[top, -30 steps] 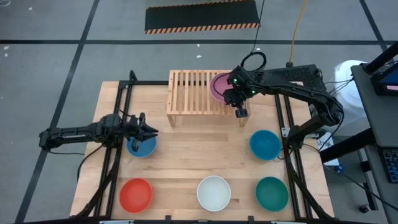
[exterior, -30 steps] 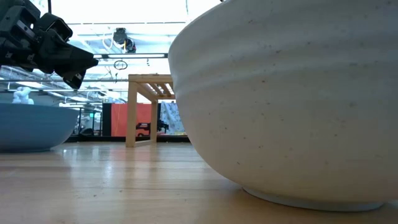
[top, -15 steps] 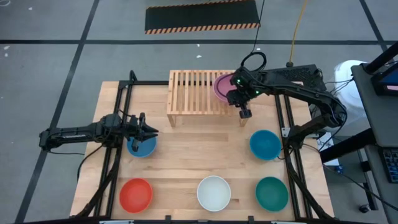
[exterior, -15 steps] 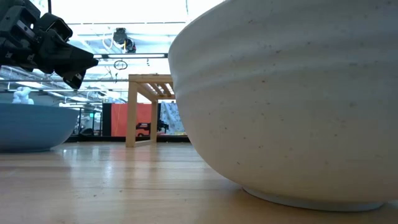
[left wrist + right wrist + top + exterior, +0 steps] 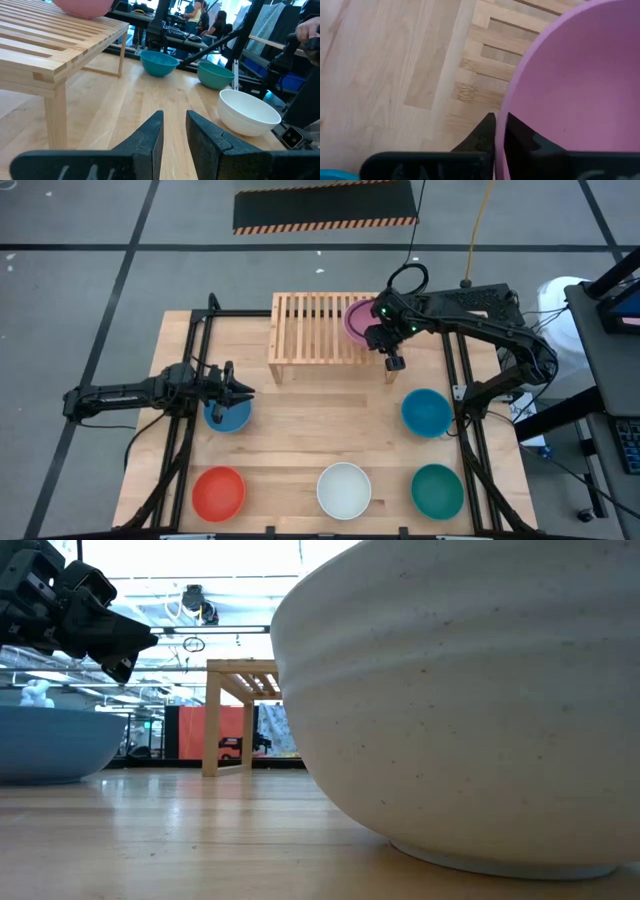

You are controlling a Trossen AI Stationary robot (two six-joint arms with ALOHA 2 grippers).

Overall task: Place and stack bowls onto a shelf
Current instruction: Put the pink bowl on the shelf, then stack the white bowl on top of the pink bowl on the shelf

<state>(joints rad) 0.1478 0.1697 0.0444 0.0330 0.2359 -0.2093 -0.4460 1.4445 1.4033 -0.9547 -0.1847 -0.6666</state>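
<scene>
Six bowls are in play: the pink bowl (image 5: 356, 320) sits at the right end of the shelf (image 5: 312, 328), its rim pinched between the fingers of the right claw (image 5: 497, 131), which hangs over the shelf's right front corner. The other five rest on the worktop (image 5: 320, 430): a blue bowl (image 5: 229, 414) at left, directly under the left claw (image 5: 238, 391), whose fingers stand slightly apart and hold nothing; a second blue bowl (image 5: 426, 412) at right; and along the near edge a red bowl (image 5: 219, 493), a white bowl (image 5: 344, 490) and a teal bowl (image 5: 437, 490), well apart from one another.
</scene>
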